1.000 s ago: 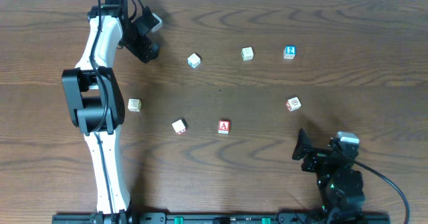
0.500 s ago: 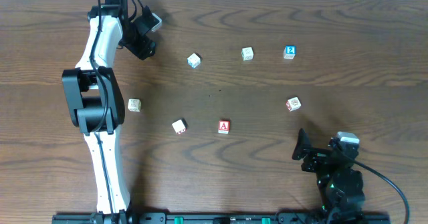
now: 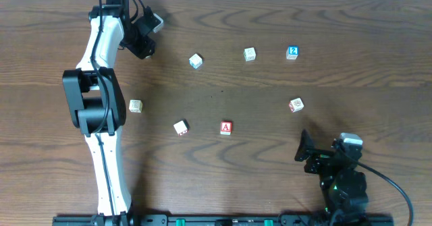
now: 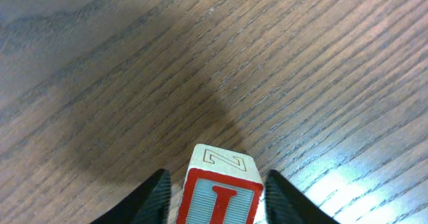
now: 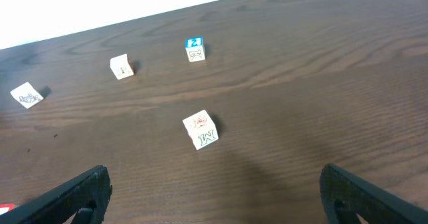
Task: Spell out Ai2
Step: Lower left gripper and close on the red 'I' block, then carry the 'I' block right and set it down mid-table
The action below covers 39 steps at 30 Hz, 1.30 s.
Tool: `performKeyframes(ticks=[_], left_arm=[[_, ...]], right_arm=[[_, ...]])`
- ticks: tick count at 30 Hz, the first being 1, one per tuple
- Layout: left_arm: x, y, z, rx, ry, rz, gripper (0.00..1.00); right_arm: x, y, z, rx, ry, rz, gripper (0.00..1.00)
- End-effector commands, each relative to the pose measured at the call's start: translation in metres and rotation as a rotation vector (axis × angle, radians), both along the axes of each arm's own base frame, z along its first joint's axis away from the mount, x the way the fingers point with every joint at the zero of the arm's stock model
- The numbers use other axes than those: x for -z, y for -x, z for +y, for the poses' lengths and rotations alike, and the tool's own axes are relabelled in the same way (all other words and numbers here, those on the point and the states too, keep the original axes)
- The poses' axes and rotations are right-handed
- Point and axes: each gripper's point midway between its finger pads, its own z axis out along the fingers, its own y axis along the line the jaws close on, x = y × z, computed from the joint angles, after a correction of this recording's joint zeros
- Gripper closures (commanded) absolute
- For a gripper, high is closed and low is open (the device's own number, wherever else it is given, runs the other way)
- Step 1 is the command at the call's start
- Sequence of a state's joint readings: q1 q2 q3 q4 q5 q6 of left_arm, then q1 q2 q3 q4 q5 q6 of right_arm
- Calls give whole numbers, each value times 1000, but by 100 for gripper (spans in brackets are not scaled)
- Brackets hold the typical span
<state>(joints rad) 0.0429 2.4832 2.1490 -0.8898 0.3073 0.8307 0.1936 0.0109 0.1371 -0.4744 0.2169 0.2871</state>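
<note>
A wooden block with a red "I" face (image 4: 221,196) stands on the table between the fingers of my left gripper (image 4: 217,204), which is closing on its sides. From overhead this gripper (image 3: 142,48) is at the far left and hides the block. The red "A" block (image 3: 226,127) lies near the table's middle front. At the far right sits the blue "2" block (image 3: 291,52), which the right wrist view shows too (image 5: 194,50). My right gripper (image 3: 305,152) rests open at the front right, its jaws (image 5: 214,197) wide apart with nothing between them.
Other letter blocks are scattered about: one with a blue mark (image 3: 196,61), a pale one (image 3: 250,54), an "M" block (image 3: 295,104), one beside the left arm (image 3: 136,105) and one left of the "A" (image 3: 180,127). The left arm (image 3: 94,104) stretches along the left side.
The left gripper's jaws have narrowed from wide open around the "I" block. The right arm and the other blocks have not moved.
</note>
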Motion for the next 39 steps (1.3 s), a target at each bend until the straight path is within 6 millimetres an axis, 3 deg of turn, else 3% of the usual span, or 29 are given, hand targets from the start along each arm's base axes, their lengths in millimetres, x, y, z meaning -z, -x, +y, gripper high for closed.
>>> performKeyframes(ticks=[1, 5, 17, 23, 28, 33, 35, 39], left_arm=[[11, 4, -1, -1, -2, 28, 57], [11, 4, -1, -7, 0, 29, 57], [11, 5, 0, -8, -5, 33, 71], [13, 5, 10, -75, -57, 45, 76], [13, 1, 13, -199, -38, 54, 86], [8, -8, 13, -385, 19, 56, 89], [3, -11, 13, -461, 45, 59, 94], [-23, -19, 13, -651, 117, 54, 94]], right_arm=[[0, 0, -2, 6, 8, -3, 1], [0, 0, -2, 6, 8, -3, 1], [0, 0, -2, 6, 8, -3, 1], [0, 0, -2, 6, 8, -3, 1], [0, 0, -2, 6, 8, -3, 1], [0, 0, -2, 6, 8, -3, 1], [0, 0, -2, 6, 8, -3, 1], [0, 0, -2, 6, 8, -3, 1]])
